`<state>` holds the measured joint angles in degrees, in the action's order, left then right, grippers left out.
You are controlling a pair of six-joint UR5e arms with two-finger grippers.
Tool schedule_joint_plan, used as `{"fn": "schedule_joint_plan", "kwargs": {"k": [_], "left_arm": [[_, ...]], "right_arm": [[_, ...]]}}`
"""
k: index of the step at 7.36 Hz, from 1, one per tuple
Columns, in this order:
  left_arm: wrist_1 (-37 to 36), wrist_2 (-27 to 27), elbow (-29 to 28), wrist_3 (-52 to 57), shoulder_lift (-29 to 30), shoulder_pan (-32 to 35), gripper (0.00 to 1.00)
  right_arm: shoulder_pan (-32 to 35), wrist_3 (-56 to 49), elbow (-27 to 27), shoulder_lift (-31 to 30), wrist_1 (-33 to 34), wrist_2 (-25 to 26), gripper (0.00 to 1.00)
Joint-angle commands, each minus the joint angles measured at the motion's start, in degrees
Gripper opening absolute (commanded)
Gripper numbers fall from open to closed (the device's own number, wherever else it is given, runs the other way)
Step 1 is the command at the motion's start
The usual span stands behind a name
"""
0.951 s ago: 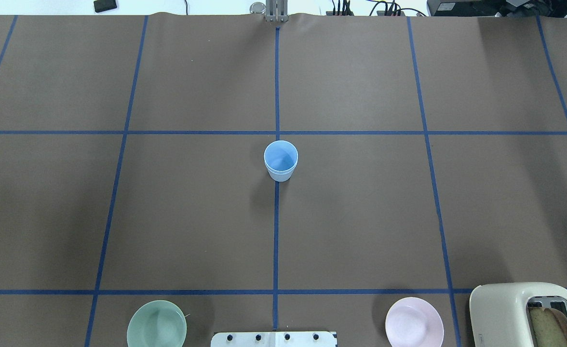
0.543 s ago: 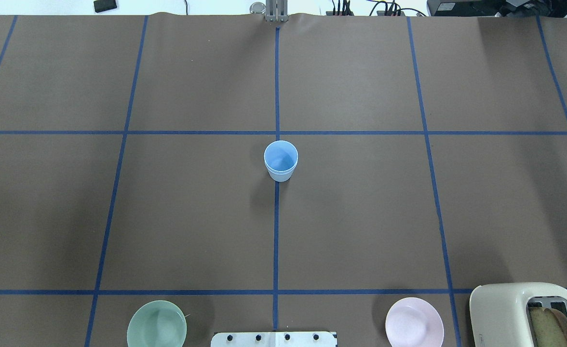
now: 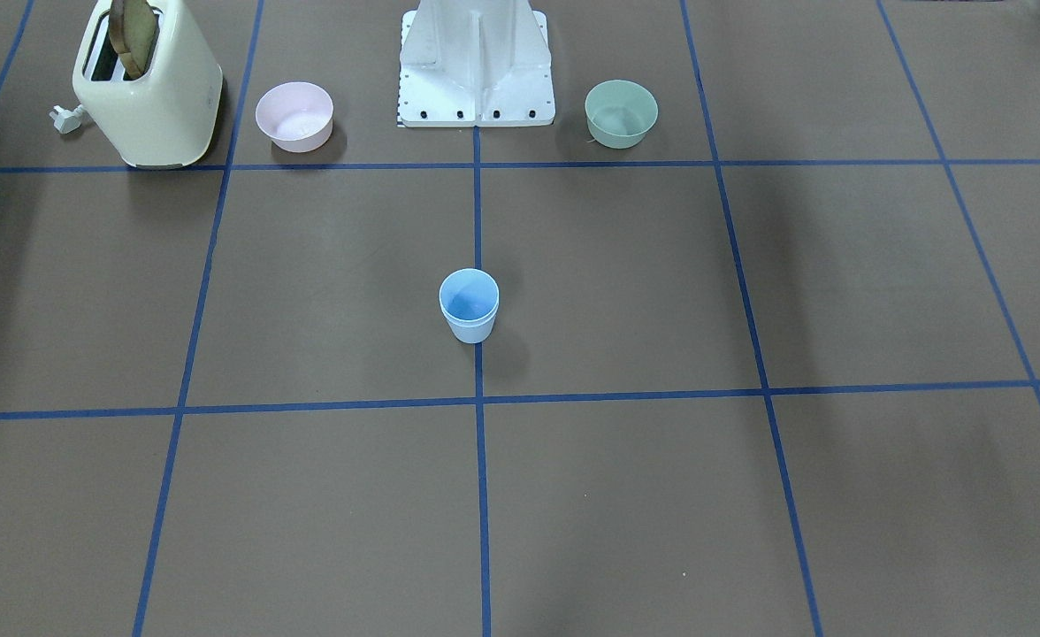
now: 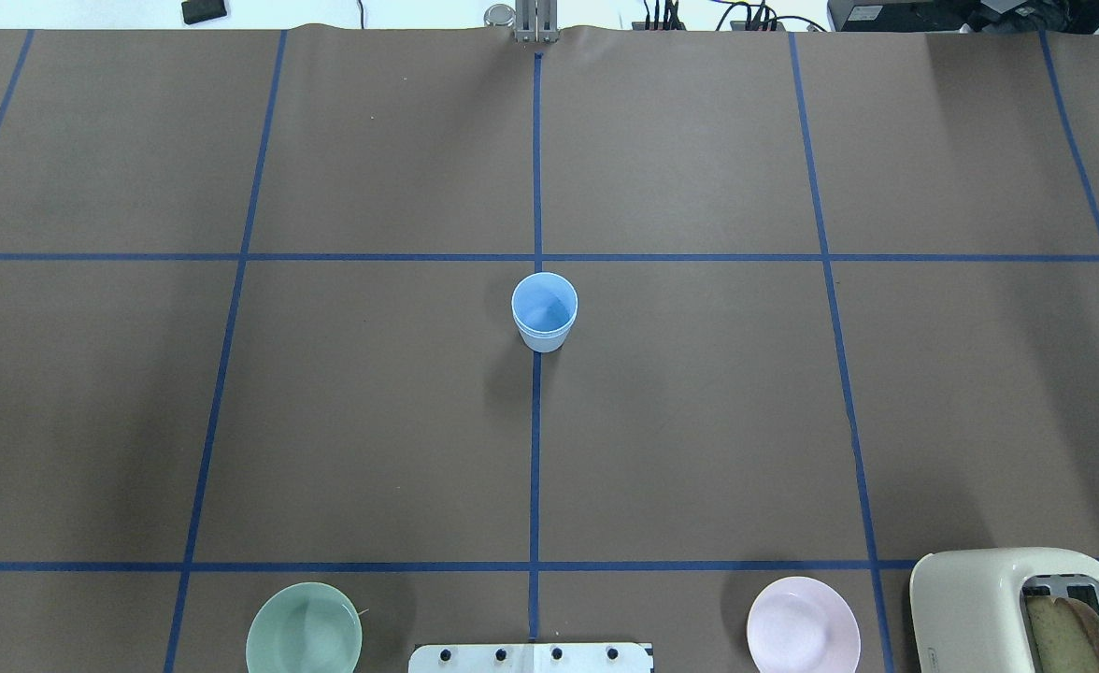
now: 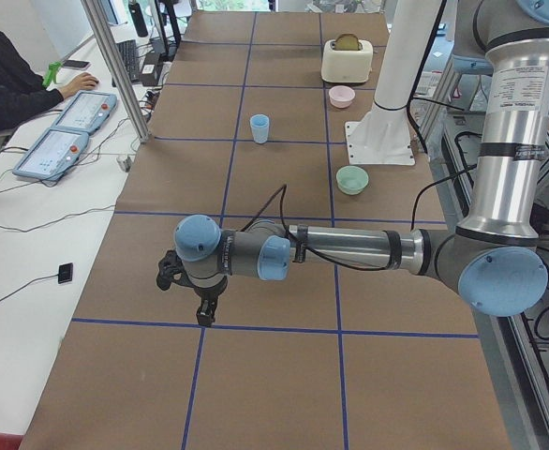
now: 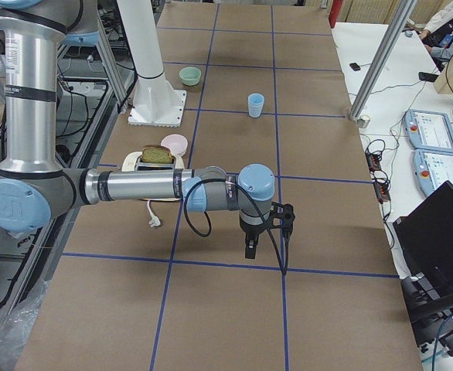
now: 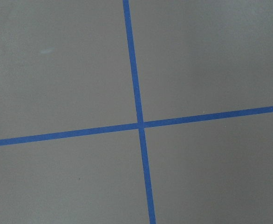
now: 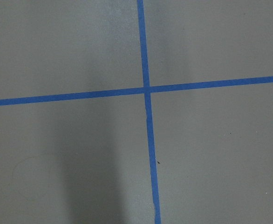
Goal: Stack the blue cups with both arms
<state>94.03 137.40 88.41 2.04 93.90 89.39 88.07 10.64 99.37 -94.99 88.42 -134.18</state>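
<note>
The blue cups (image 4: 544,316) stand upright as one stack on the centre tape line in the middle of the table. The front-facing view (image 3: 469,310) shows two rims, one just below the other. The stack also shows in the left view (image 5: 259,128) and the right view (image 6: 255,105). My left gripper (image 5: 204,314) points down over the table, far from the cups, near a tape crossing. My right gripper (image 6: 250,249) does the same at the other end. Both show only in side views, so I cannot tell whether they are open or shut. The wrist views show only bare table and tape.
A cream toaster (image 4: 1017,608) with bread, a pink bowl (image 4: 803,624), a pale green bowl (image 4: 304,629) and the white pedestal (image 3: 476,62) stand along the robot's edge. An operator (image 5: 12,84) sits beyond the far edge, by a metal post (image 5: 115,66).
</note>
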Motion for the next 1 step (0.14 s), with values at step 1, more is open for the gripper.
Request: {"fn": "schedule_joint_plan", "kwargs": {"k": [1], "left_arm": [[0.0,0.0,0.1,-0.4,0.0,0.0,1.0]], "right_arm": [[0.0,0.0,0.0,0.0,-0.1,-0.3,1.0]]}}
